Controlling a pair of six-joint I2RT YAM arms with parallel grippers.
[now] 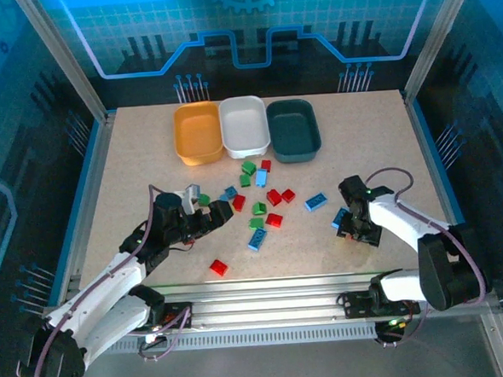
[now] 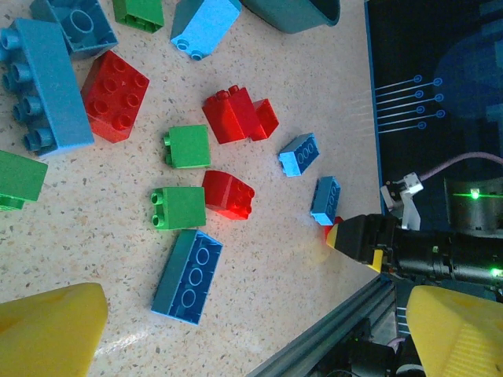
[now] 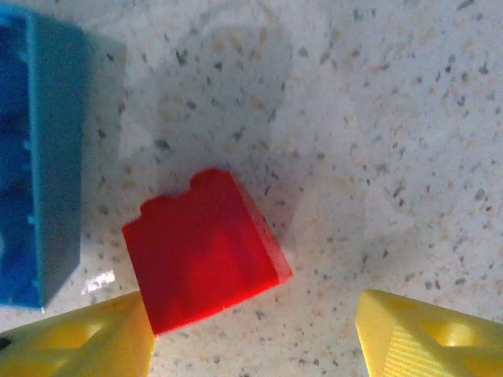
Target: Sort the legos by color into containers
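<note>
Speckled beige table [image 1: 360, 148], walled in blue light, carries an orange-yellow tray [image 1: 199, 134], a white tray [image 1: 244, 125] and a dark teal tray [image 1: 292, 128] along its far edge. The legos [image 1: 273, 196] lie scattered mid-table. Toward the right edge, the right claw [image 3: 255, 314] stands part-open around a red brick [image 3: 204, 251] that touches one finger and clears the other, with a blue brick [image 3: 39, 157] just beside. The left claw [image 2: 257, 297] gapes wide, nothing between its fingertips.

Cut off by the left edge of the right wrist view: blue brick [image 3: 39, 157]. Cropped at the bottom edge there: both yellow fingertips [image 3: 78, 342]. Clipped by the top edge of the left wrist view: dark teal tray [image 2: 295, 12]. Mostly hidden behind the right gripper [image 2: 357, 242] there: a red brick [image 2: 332, 228].
</note>
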